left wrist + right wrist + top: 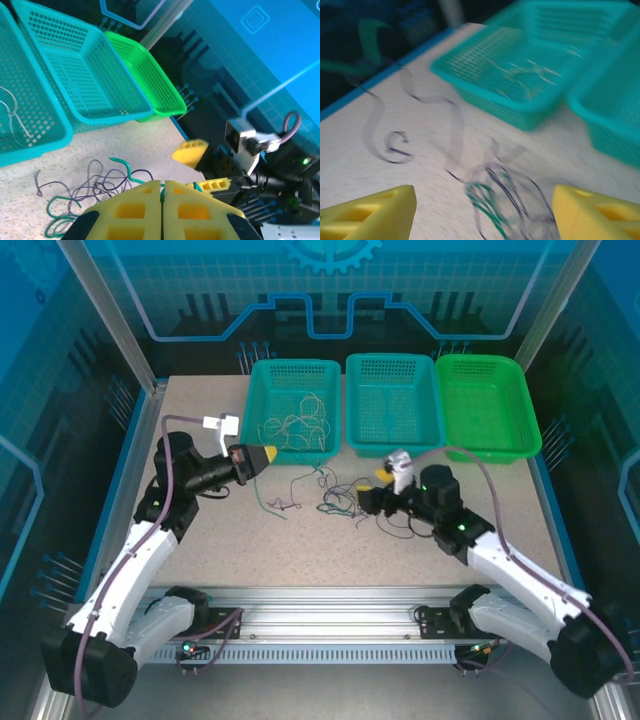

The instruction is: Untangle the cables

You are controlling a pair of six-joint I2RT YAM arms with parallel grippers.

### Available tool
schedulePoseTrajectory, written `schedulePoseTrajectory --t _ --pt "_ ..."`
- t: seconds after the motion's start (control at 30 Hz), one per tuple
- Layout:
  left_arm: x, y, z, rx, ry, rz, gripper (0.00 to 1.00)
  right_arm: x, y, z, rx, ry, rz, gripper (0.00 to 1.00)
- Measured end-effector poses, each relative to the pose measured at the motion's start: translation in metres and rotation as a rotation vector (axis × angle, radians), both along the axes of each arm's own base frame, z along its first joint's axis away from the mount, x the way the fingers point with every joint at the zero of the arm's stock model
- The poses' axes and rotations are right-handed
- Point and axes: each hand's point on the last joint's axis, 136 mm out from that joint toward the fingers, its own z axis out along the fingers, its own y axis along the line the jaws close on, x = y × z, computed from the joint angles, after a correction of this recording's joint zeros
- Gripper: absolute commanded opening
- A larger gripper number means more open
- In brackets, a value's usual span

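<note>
My left gripper [272,454] hovers in front of the left teal basket [295,364]. In the left wrist view its yellow fingers [135,210] are shut on a dark green cable [121,167], which trails down to the table [262,498]. A tangle of purplish-black and green cables [345,502] lies mid-table. My right gripper [372,490] is at the right side of that tangle; it is open [484,205], with the blurred loops [507,197] on the table between its fingers. Pale beige cables [300,425] lie in the left teal basket.
A second teal basket [390,359] and a green basket [480,360] stand along the back, both without cables. Blue rails edge the table on either side. A small dark cable loop [396,147] lies apart on the table.
</note>
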Motion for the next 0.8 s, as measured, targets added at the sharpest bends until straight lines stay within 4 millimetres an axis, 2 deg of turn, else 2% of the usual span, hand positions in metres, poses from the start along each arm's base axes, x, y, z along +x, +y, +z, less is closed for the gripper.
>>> schedulePoseTrajectory --t 0.07,0.17,0.23,0.37,0.43,0.53,0.57,0.7,0.8 --pt "-0.004 -0.007 -0.001 0.01 -0.001 -0.026 0.0 0.007 0.03 0.021 0.007 -0.053 0.12 0.72" --pt "-0.007 -0.011 -0.003 0.016 0.006 -0.041 0.0 0.021 0.059 0.026 0.012 -0.094 0.221 0.7" --pt "-0.008 -0.012 -0.002 0.016 0.004 -0.045 0.0 0.027 0.073 0.015 0.016 -0.091 0.27 0.65" --pt "-0.011 -0.013 0.0 0.017 0.004 -0.05 0.0 0.036 0.095 -0.027 0.011 -0.015 0.36 0.53" --pt "-0.013 -0.013 0.001 0.02 0.002 -0.049 0.0 0.037 0.1 -0.038 0.013 0.016 0.386 0.53" --pt "-0.014 -0.011 0.001 0.03 -0.009 -0.039 0.0 0.034 0.105 -0.037 0.032 0.017 0.421 0.56" --pt "-0.014 -0.01 0.001 0.034 -0.011 -0.035 0.0 0.033 0.106 -0.035 0.039 0.011 0.433 0.54" --pt "-0.014 -0.01 -0.001 0.039 -0.006 -0.035 0.0 0.031 0.108 -0.032 0.055 0.014 0.452 0.34" --pt "-0.01 -0.01 -0.001 0.045 -0.003 -0.026 0.0 0.032 0.109 -0.037 0.057 0.033 0.448 0.33"
